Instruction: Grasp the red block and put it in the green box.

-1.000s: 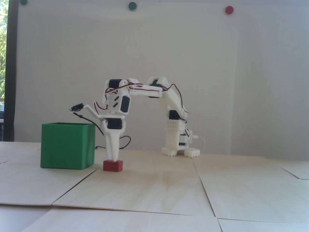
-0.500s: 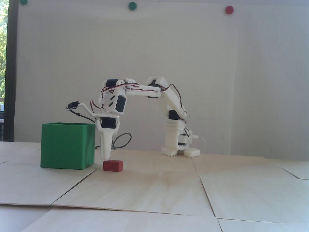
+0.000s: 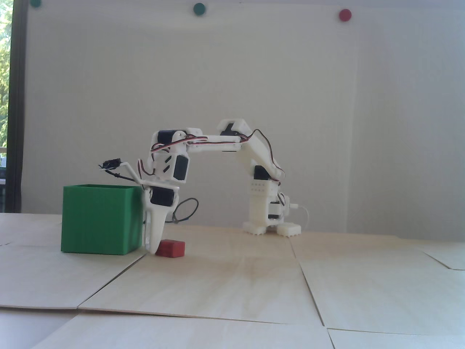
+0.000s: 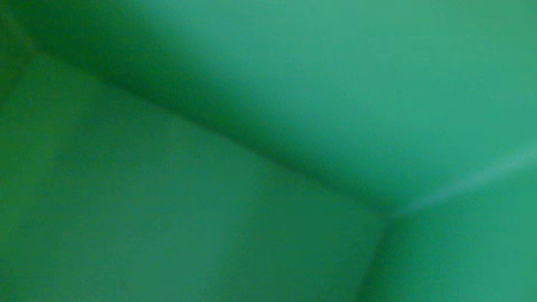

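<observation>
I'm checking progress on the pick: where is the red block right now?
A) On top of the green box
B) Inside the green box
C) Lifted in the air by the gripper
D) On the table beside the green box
D: the fixed view shows the red block lying on the table, right of the green box, with the gripper at its left end.

The red block is small, matte and dark red; it sits on the pale tabletop in the fixed view, seemingly tilted with its left end raised, just right of the green box; that box is a large, upright, open-topped cube; the wrist view shows only blurred green surfaces.
</observation>
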Controlling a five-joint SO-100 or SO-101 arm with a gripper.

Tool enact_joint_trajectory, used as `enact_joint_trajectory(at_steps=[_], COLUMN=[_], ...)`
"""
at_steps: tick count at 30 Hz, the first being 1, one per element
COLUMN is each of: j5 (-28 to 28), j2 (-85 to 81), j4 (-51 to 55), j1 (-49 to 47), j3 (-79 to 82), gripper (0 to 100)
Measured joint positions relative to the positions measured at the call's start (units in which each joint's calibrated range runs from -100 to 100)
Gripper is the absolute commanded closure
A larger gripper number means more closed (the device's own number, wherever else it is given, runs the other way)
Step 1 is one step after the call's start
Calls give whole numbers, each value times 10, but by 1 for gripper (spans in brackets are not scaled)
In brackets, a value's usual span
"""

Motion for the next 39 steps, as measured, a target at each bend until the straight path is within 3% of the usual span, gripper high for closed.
enact_joint_trajectory(at_steps=[3,7,12,15,28,39], j5=[0,0,0,-2,-2,-2], j2=[0,1,1,2,12,12], j4=[0,0,0,0,37,37], j1=[-7,-9,-10,-16,-56,-89], j3=[0,0,0,0,-109,-111], gripper=[98,96,78,72,73,73])
